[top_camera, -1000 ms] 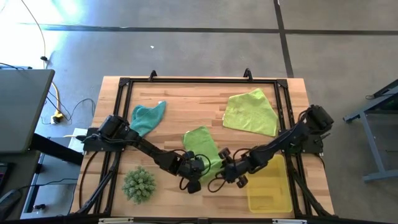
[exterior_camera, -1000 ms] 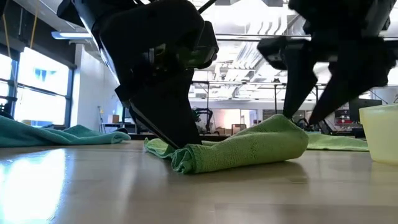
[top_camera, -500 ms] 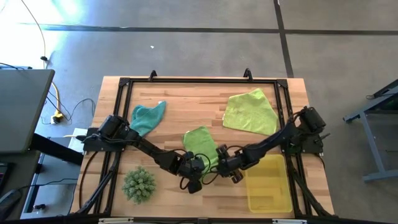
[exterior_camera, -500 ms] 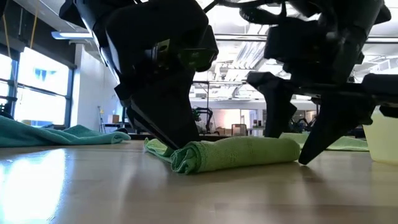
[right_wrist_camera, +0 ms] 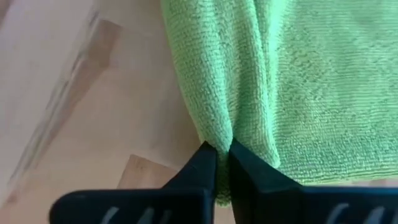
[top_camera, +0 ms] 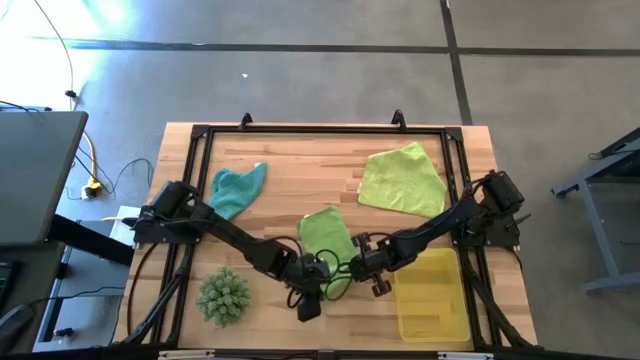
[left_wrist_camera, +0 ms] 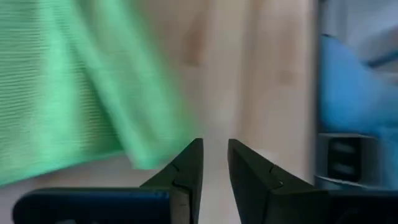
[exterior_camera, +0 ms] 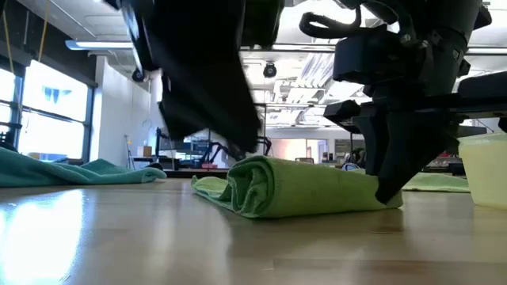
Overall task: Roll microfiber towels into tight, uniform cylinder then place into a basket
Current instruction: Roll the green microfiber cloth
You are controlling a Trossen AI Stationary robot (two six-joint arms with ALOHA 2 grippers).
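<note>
Green towel [top_camera: 325, 238] lies near the table's [top_camera: 300, 170] middle, toward the near edge, its near end rolled into a thick fold; the roll shows end-on in the low view [exterior_camera: 297, 186].

Right gripper [right_wrist_camera: 222, 155] is at the towel's right near corner, jaws pressed together and pinching a ridge of the cloth between the tips; from above it sits at the towel's right edge [top_camera: 358, 262].

Left gripper [left_wrist_camera: 214, 163] is just beside the towel's near end [top_camera: 312, 285]. Jaws are narrowly parted with bare wood showing in the gap; picture is blurred, but nothing seems held.

Teal towel [top_camera: 238, 187] lies loose at far left. Yellow-green towel [top_camera: 404, 180] lies spread at far right.

Basket [top_camera: 433, 300] sits at the near right corner, just right of the right gripper. Spiky plant ball [top_camera: 223, 296] sits near left.
</note>
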